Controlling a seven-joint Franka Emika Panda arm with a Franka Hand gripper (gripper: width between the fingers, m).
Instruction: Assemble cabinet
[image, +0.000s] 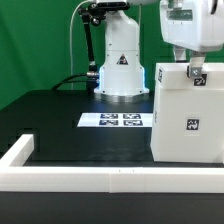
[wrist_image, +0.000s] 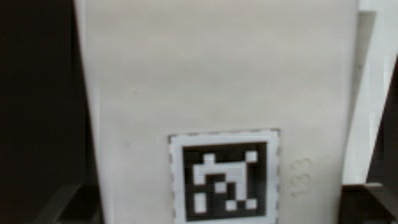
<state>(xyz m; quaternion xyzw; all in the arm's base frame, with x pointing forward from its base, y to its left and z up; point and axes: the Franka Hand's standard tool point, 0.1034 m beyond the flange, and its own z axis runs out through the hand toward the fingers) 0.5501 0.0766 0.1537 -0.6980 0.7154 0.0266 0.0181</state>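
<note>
I am gripping the large matte white box-shaped cabinet (image: 185, 115) in a top grasp.

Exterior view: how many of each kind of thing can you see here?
Cabinet: 1
Marker board: 1
White border frame: 1
Robot arm: 1
Black table: 1
Total: 5
</note>
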